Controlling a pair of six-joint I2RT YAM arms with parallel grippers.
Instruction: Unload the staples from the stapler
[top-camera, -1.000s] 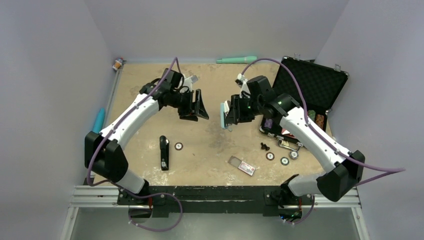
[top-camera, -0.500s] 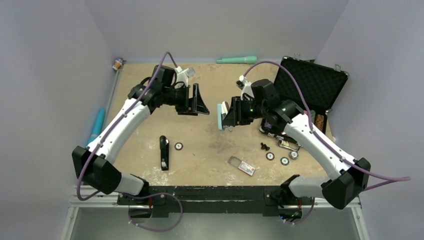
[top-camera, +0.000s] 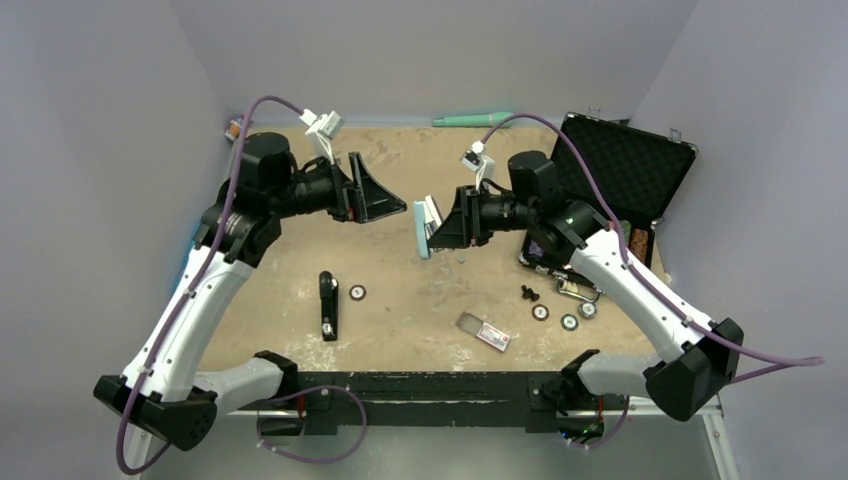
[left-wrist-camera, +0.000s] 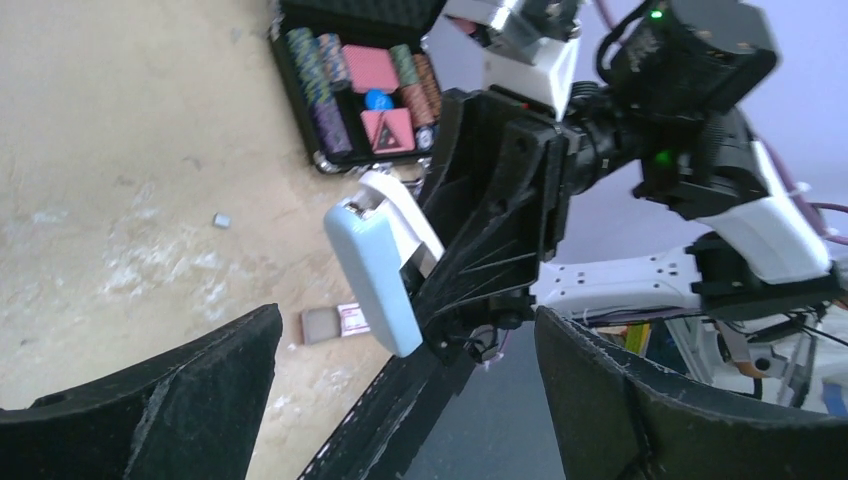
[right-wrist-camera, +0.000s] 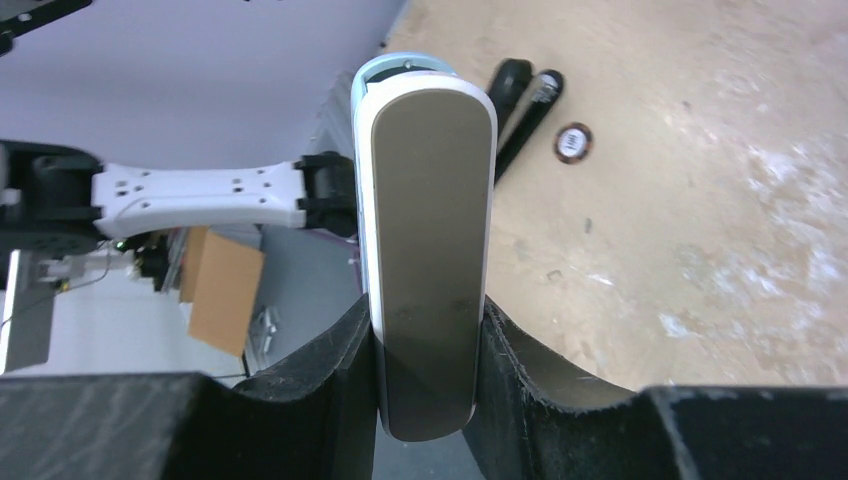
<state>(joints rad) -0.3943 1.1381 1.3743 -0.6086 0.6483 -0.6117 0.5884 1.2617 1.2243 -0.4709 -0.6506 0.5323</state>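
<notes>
Facing each other above the table (top-camera: 300, 260) from overhead, the right jaws are clamping the pale-blue stapler (top-camera: 424, 226) while the left jaws are gaping, empty, near it. Left wrist: it is sitting dead ahead, long axis crosswise. Right wrist: no staples are showing.

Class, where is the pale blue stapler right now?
In the top view the pale blue stapler is held in the air above the middle of the table, clamped in the right gripper, its long side facing the open left gripper.
</notes>
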